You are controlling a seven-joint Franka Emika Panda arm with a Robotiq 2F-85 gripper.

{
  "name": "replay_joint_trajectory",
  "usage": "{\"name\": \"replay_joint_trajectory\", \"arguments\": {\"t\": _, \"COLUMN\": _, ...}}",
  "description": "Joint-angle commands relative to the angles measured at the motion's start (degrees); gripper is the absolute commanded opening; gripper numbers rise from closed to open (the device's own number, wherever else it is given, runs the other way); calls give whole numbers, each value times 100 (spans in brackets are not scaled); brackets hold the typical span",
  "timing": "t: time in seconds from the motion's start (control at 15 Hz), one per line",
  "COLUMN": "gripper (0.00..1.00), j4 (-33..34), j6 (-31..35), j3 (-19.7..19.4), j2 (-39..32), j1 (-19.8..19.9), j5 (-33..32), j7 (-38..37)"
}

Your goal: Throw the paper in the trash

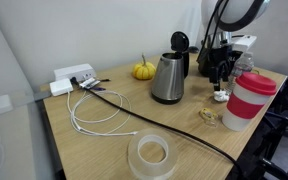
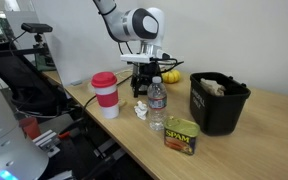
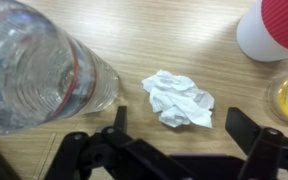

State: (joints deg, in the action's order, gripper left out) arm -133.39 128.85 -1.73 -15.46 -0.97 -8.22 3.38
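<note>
Wooden tabletop (image 3: 184, 30): paper (image 3: 179, 98) lies just beside water bottle (image 3: 34, 65), ungrasped. End effector (image 3: 179, 135) hangs wide open, empty, above it. Trash (image 2: 224, 115) stands on the bottle's opposite side; grasp and drop not yet done.

an exterior view: raised, mid-range, looks along the table (image 1: 94, 150) toward the arm (image 1: 224, 20) at its far corner | an exterior view: mid-range, faces the arm (image 2: 134, 22) across the table's long edge, bin (image 2: 216, 112) to one side | wrist view: very close, straight down on the paper (image 3: 178, 98) | shared by all: red cup (image 1: 248, 100) (image 2: 106, 95) (image 3: 279, 25)
</note>
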Motion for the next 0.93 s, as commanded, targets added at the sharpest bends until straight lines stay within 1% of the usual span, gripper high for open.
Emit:
{"name": "replay_joint_trajectory", "arguments": {"t": 0.0, "gripper": 100, "j4": -7, "j6": 1, "j3": 117, "j2": -85, "j1": 89, "j5": 131, "j7": 298}}
{"name": "replay_joint_trajectory", "arguments": {"t": 0.27, "gripper": 100, "j4": 69, "j6": -66, "j3": 213, "j2": -237, "j1": 141, "j5": 445, "j7": 615}}
{"name": "replay_joint_trajectory", "arguments": {"t": 0.53, "gripper": 99, "j4": 186, "j6": -125, "j3": 193, "j2": -367, "j1": 199, "j5": 587, "j7": 799}}
{"name": "replay_joint_trajectory", "arguments": {"t": 0.6, "gripper": 74, "j4": 221, "j6": -123, "j3": 191, "j2": -393, "j1": 222, "j5": 600, "j7": 847}}
{"name": "replay_joint_trajectory", "arguments": {"t": 0.67, "gripper": 74, "j4": 248, "j6": -124, "j3": 195, "j2": -411, "j1": 250, "j5": 625, "j7": 887}}
{"name": "replay_joint_trajectory", "arguments": {"t": 0.73, "gripper": 71, "j4": 274, "j6": -128, "j3": 207, "j2": -417, "j1": 285, "j5": 677, "j7": 949}}
{"name": "replay_joint_trajectory", "arguments": {"t": 0.87, "gripper": 57, "j4": 321, "j6": -118, "j3": 204, "j2": -433, "j1": 330, "j5": 752, "j7": 1009}}
